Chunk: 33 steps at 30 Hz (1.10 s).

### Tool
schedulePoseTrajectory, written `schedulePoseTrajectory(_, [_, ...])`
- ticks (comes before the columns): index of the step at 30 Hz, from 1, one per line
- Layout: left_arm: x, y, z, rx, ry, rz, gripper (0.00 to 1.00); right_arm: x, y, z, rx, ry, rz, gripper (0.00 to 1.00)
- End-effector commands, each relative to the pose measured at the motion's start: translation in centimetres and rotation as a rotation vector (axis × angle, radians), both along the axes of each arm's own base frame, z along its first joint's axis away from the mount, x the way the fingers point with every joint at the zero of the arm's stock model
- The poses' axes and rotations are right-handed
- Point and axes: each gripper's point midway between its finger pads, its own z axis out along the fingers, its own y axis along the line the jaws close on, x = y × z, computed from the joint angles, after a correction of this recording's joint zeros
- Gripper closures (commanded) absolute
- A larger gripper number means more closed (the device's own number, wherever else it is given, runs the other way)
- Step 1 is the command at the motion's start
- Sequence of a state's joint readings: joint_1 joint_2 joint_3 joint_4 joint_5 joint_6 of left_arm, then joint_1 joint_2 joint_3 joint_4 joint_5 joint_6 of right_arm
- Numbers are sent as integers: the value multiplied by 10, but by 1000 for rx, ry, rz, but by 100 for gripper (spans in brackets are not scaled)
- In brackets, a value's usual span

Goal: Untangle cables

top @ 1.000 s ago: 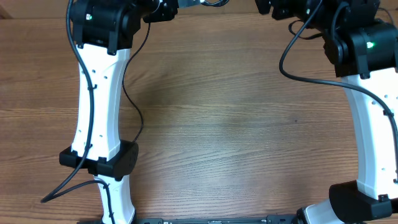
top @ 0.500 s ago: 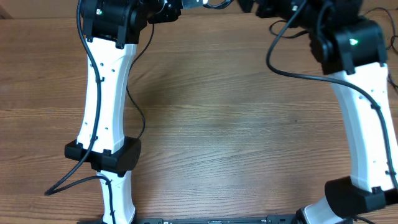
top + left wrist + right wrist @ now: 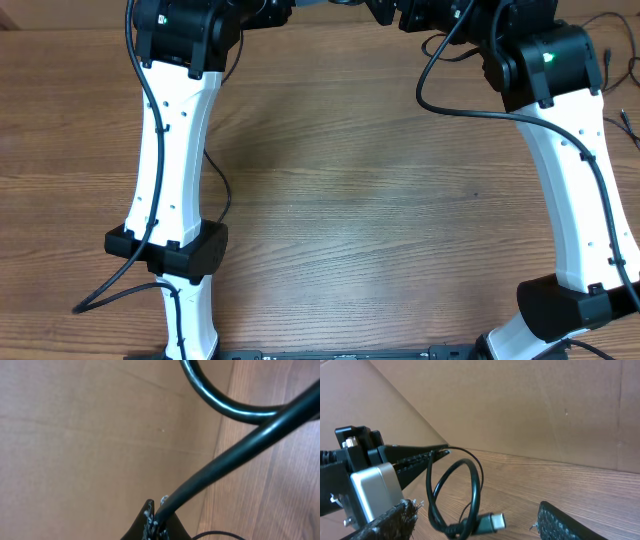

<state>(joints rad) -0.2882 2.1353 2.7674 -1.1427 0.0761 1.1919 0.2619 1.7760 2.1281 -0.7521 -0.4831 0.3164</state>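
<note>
**Overhead.** The left arm (image 3: 165,170) and right arm (image 3: 575,170) rise from the near edge of the table (image 3: 370,200). Both reach to its far side, where the frame cuts off their wrists. The grippers cannot be made out here, but thin cords can.

**Left wrist.** The left gripper (image 3: 155,519) has its fingers together, clamped on a black cable (image 3: 240,452) that runs obliquely above the table. A second curved strand crosses it higher up. A cardboard wall (image 3: 100,435) stands along the table's edge.

**Right wrist.** The right gripper (image 3: 477,506) has its fingers well apart and grips nothing. Between them a coil of the cable hangs high above the table, ending in a silver-tipped plug (image 3: 492,521). The left gripper, seen across the table, pinches the top of the coil.
</note>
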Motion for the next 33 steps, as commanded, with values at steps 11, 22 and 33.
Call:
schedulePoseTrajectory(11, [-8, -30, 8, -597, 248, 187, 96, 23, -55, -13, -220, -66, -211, 24])
schedulePoseTrajectory(22, [-57, -74, -6, -843, 656, 75, 96, 32, -94, -37, -409, -62, -263, 23])
schedulePoseTrajectory(33, [-91, -105, -86, -649, 888, 233, 96, 42, -149, -7, -501, -128, -543, 19])
